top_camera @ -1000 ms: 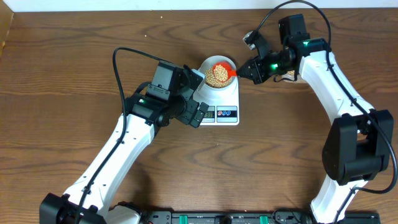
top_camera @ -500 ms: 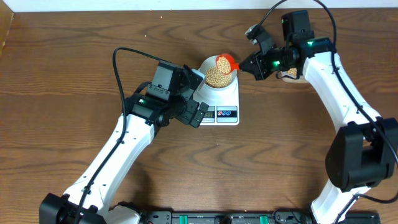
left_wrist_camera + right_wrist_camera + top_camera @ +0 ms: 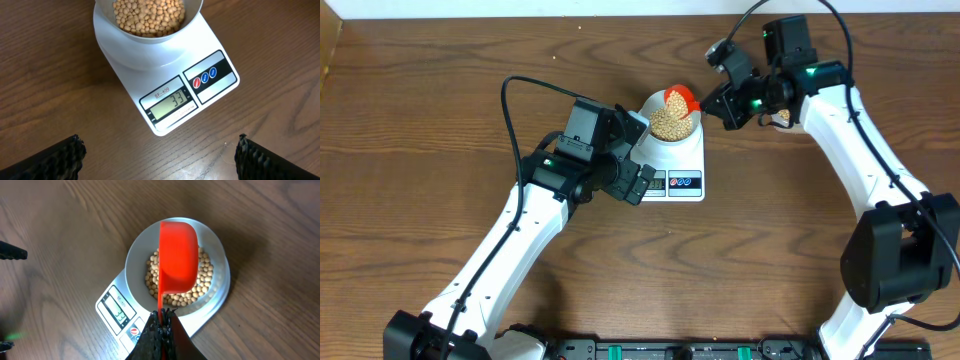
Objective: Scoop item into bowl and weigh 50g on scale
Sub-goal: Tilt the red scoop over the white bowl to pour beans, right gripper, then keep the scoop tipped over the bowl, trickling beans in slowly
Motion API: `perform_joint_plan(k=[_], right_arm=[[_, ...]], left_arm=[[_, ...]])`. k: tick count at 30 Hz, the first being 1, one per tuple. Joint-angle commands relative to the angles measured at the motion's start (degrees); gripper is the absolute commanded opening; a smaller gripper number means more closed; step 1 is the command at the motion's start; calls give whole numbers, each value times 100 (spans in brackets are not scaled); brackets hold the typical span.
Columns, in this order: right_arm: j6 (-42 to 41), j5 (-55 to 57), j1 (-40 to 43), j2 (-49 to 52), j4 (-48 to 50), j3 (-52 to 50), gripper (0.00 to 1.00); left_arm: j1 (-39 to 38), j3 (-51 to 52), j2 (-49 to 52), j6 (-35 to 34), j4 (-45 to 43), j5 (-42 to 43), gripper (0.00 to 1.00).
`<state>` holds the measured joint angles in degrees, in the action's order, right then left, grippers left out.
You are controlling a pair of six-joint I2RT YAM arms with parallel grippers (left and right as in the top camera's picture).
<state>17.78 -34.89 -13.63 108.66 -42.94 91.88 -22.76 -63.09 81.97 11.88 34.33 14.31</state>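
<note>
The right claw (image 3: 161, 325) is pinched on the handle of a red plastic scoop (image 3: 177, 255), tipped further than a second ago. Its round tan beans (image 3: 205, 277) are emptied into the small pale bowl (image 3: 135, 260) on the flat white scale (image 3: 125, 85). 33 is shown there, so more is judged needed. The left claw (image 3: 160, 157) is held spread, empty.

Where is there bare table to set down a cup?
Bare wood lies left of the left arm and in front of the scale, between both arms. It is crowded around the bowl, scoop, left tool and right tool.
</note>
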Motion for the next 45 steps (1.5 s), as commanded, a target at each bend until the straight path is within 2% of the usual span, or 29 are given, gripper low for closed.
perform_joint_plan(k=[1,22,45], right_arm=[[201,146,-107,-157,9,120,1],[61,-22,-81,-157,-2,120,1],[267,-15,-61,-157,2,120,1]], left_arm=[[13,0,0,52,17,48,98],[13,0,0,52,17,48,98],[13,0,0,52,17,48,98]])
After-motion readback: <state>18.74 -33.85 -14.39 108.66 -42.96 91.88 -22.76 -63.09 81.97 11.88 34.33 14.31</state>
